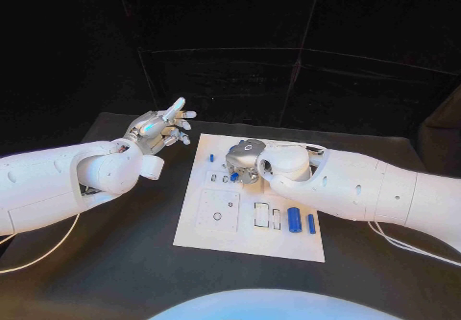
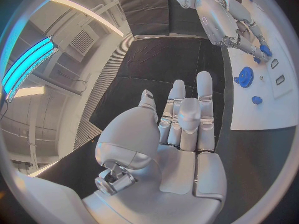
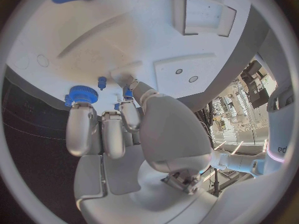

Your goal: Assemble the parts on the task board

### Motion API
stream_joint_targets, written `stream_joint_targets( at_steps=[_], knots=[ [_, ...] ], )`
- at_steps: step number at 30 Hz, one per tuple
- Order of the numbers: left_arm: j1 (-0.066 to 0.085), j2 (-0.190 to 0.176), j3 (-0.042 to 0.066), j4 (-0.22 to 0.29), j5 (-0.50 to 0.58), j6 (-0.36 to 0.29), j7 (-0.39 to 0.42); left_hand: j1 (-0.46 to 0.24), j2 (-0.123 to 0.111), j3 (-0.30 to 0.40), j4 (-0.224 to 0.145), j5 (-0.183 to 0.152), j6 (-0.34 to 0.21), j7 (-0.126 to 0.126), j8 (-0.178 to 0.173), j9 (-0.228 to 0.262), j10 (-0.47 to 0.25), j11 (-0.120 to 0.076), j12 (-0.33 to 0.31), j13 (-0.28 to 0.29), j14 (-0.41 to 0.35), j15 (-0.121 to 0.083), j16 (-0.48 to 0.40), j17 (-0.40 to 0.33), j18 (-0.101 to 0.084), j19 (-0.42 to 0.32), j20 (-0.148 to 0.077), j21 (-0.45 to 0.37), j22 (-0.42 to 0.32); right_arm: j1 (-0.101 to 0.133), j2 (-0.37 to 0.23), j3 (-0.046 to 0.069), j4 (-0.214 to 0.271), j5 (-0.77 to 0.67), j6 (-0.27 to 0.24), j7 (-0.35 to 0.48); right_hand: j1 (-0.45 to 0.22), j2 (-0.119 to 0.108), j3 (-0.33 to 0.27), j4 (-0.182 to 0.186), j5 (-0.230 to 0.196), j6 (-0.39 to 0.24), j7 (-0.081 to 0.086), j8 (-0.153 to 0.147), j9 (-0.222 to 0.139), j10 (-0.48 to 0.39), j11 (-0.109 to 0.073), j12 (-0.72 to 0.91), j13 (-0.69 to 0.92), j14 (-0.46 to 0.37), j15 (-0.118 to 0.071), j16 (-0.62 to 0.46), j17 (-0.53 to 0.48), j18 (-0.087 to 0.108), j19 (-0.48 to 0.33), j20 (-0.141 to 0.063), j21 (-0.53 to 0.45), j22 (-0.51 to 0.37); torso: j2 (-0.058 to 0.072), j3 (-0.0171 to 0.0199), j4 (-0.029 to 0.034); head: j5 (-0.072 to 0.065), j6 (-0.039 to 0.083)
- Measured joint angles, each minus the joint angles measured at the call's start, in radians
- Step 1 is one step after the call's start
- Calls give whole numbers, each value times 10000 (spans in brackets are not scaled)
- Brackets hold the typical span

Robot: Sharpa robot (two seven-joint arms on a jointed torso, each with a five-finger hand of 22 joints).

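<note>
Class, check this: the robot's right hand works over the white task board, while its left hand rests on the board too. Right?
Not quite. The silver left hand is raised beside the white task board, off its edge, as the head view shows. The right hand does work over the board.

A black worktop [image 1: 115, 267] stands before a dark curtained backdrop [image 1: 288, 53] crossed by thin frame bars; a ribbed grey wall [image 2: 106, 79] and bright ceiling light strips [image 2: 25, 64] surround it

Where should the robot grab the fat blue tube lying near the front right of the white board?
Probably around the middle of the blue tube, coming straight down from above. It lies flat on the task board with a thinner blue rod close beside it, so fingers fit best across its round sides.
</note>
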Motion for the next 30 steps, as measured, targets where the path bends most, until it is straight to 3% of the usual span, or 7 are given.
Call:
stream_joint_targets(
  at_steps=[14,30],
  knots=[
    [0,10,-1,-13,2,1,-32,37,-37,0,0,0,-38,35,0,0,14,14,-37,-9,0,0,0,7,-1,0,0,0,-6,2,14,0,16,-80,10,-4,-329,-326,-257,93,65,-53,49,-48,-84,-72,72,-47,-49,0,0,-53,-2,0,0,0,0,-10,0,-3,-3,-17,-15],
    [0,29,-1,-41,3,4,-75,38,-37,-28,-28,0,-39,34,0,0,16,16,-36,-25,0,0,0,5,-1,0,0,0,-14,-1,25,-4,17,-84,-97,20,-329,-433,-290,127,65,-292,168,-279,-135,-269,125,-395,-292,-37,37,-106,-4,-1,-75,74,-59,-158,-2,-1,-2,-13,-15]
  ],
)
